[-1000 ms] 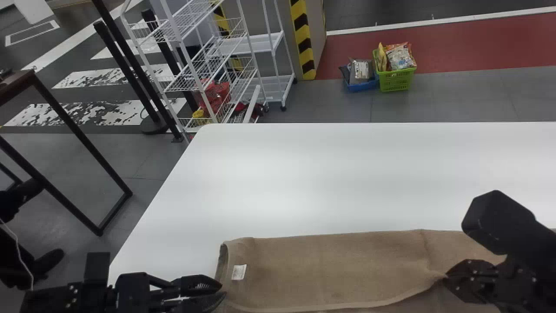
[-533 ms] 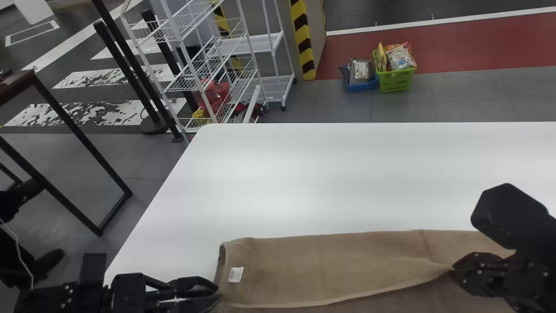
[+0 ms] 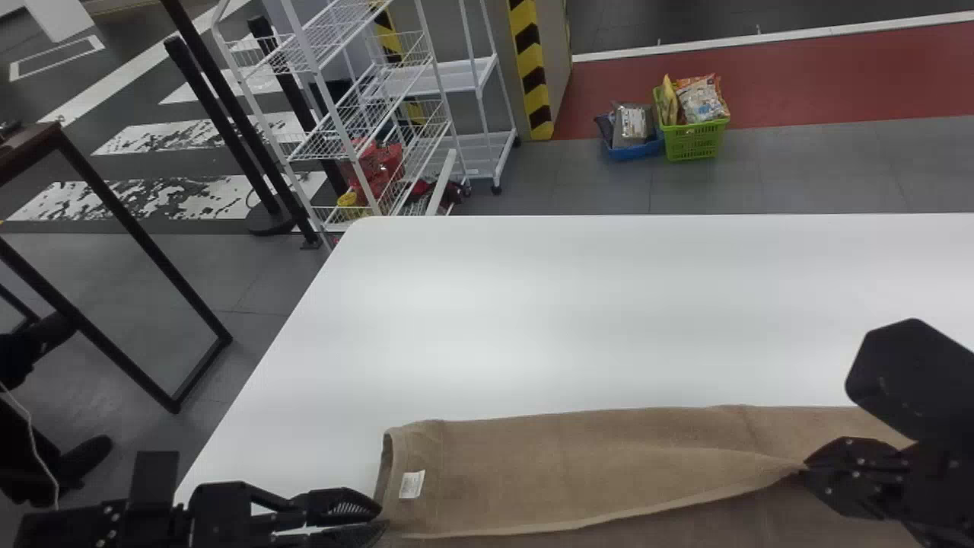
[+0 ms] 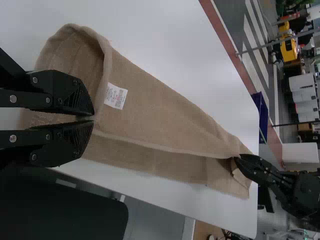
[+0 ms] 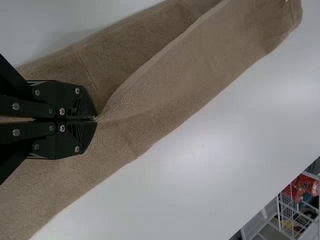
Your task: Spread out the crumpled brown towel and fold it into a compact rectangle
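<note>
Along the tabletop [image 3: 571, 320]'s near side, we have the towel [image 3: 609, 476] stretched lengthwise, doubled over itself. We pinch its upper layer's edge in the closed left tool [image 4: 93, 118], by the tabletop's left edge, and the closed right tool [image 5: 97, 119], farther right. We judge spreading complete; alignment and crosswise folds remain.

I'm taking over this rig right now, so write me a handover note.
Left claw: shut on the upper layer's edge at the left end of the brown towel, by the white tag.
Right claw: shut on the same edge, farther right.
Towel: on the white table, in a long strip.
Done: spread lengthwise, one layer over another.
To do: lay the upper layer flat, release, fold into a compact rectangle.
</note>
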{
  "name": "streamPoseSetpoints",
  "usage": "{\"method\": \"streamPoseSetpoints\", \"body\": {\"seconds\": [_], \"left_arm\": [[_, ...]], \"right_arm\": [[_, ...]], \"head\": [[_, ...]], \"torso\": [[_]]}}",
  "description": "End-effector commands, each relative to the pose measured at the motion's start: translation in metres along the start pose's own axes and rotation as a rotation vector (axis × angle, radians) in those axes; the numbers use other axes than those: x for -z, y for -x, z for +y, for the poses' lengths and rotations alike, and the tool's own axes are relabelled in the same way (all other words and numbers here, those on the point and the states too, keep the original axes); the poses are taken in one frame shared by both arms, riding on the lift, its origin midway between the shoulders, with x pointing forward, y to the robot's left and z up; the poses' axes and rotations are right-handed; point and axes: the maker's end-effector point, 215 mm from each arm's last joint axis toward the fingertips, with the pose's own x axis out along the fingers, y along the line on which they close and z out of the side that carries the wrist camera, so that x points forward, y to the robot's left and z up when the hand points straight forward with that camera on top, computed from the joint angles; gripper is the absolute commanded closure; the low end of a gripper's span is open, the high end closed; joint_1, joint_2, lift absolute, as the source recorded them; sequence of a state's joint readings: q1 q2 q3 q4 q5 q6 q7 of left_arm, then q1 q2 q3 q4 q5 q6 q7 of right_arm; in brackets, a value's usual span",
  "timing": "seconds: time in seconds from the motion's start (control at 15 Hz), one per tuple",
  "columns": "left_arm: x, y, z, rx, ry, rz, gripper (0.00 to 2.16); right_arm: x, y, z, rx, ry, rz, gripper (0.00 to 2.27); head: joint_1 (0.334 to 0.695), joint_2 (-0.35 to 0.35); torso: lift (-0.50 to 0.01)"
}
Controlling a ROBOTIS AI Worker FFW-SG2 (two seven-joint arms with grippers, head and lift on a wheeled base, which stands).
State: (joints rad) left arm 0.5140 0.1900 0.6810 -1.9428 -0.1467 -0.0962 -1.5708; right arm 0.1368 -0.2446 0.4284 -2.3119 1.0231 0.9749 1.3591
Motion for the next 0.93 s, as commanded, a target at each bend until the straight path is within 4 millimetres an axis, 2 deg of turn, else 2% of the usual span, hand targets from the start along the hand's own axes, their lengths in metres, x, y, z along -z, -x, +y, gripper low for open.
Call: {"method": "streamPoseSetpoints", "body": {"seconds": [0.0, 0.4, 0.67, 0.87], "left_arm": [[0.003, -0.007, -0.008, 0.033, -0.013, 0.009, 1.00], [0.008, -0.021, -0.019, 0.075, -0.046, 0.032, 1.00], [0.002, -0.020, -0.020, 0.070, -0.060, 0.030, 1.00], [0.004, -0.019, -0.021, 0.075, -0.072, 0.036, 1.00]], "right_arm": [[0.001, -0.001, 0.003, -0.011, 0.003, 0.003, 1.11], [0.005, -0.002, 0.008, -0.020, 0.008, 0.012, 1.11], [-0.006, 0.010, -0.002, -0.001, 0.006, -0.024, 1.11], [-0.004, 0.011, 0.006, -0.013, 0.007, -0.027, 1.11]], "head": [[0.695, 0.350], [0.695, 0.350], [0.695, 0.350], [0.695, 0.350]], "torso": [[-0.127], [-0.127], [-0.127], [-0.127]]}}
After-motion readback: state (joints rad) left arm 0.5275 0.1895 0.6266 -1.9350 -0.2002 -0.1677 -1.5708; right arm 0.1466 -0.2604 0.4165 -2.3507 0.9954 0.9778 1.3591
